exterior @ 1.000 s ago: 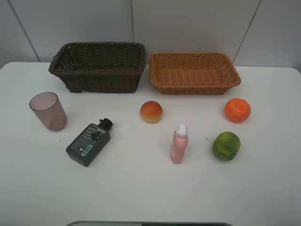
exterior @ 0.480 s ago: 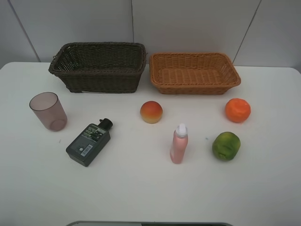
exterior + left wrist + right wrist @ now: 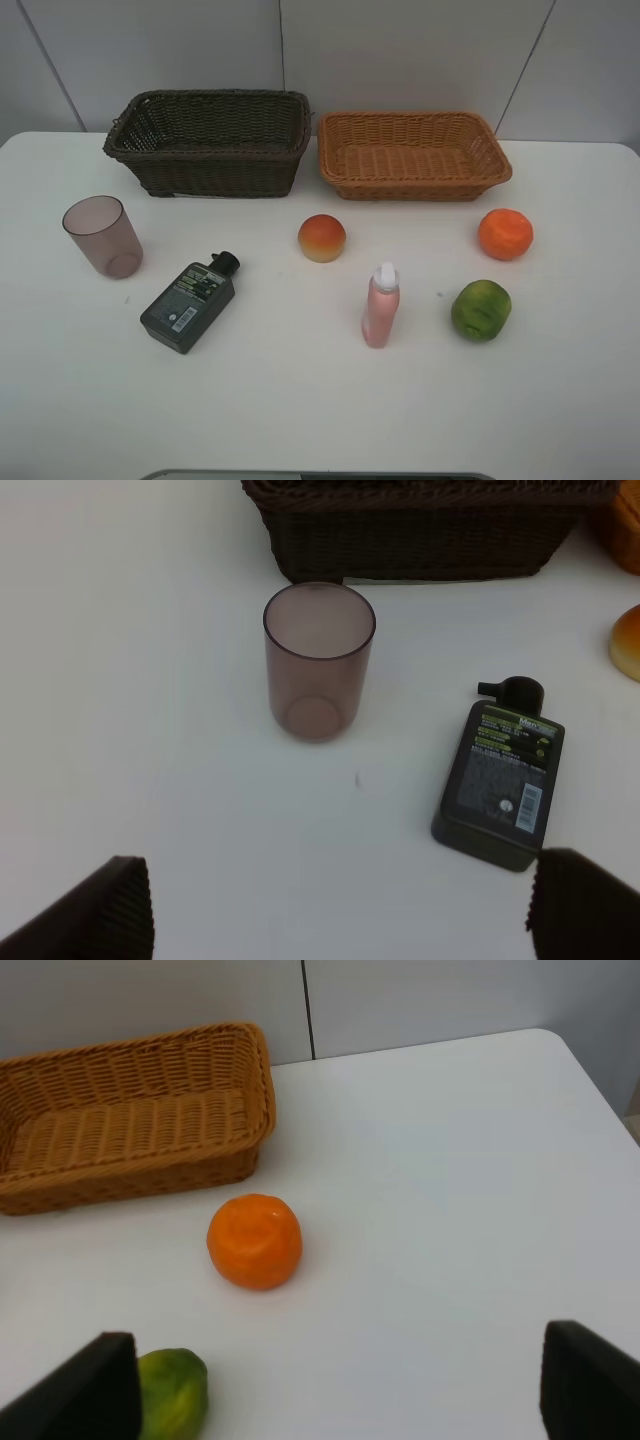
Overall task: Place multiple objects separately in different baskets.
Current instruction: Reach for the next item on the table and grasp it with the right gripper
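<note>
We see the left tool (image 3: pixel 338 880) released, its two dark fingers (image 3: pixel 100 915) spread wide with only the white counter (image 3: pixel 300 400) between them. Ahead of it the cup (image 3: pixel 318 660) stands upright, roughly in line with the gap between the fingers and well apart from them. The dark bottle (image 3: pixel 503 775) lies flat, label up, with its cap pointing toward the dark brown basket (image 3: pixel 410 540). Its base end lies close to one fingertip, and we see no contact between them. The basket's wall rises beyond the cup, and the peach (image 3: pixel 322 238) shows only at the edge of the left wrist view.

The right tool (image 3: pixel 335 1360) is likewise released, fingers wide apart and grasping nothing. The orange (image 3: pixel 254 1241) rests ahead of it, between the tool and the orange-tan basket (image 3: pixel 130 1175), apart from both. The green fruit (image 3: pixel 172 1392) lies just beside one finger and is partly hidden behind it. They do not touch.

From the high camera we see the two baskets side by side at the far side of the counter, almost touching, the dark brown one on the left. In front of it the cup stands far to the left, with the dark bottle near it toward the front. The peach sits near the middle, in front of where the baskets meet. The pink bottle (image 3: pixel 381 305) stands upright nearer the front, between the peach and the green fruit. The orange lies in front of the right end of the orange-tan basket, with the green fruit nearer the front. All six items rest on the counter outside the baskets, none touching another.
</note>
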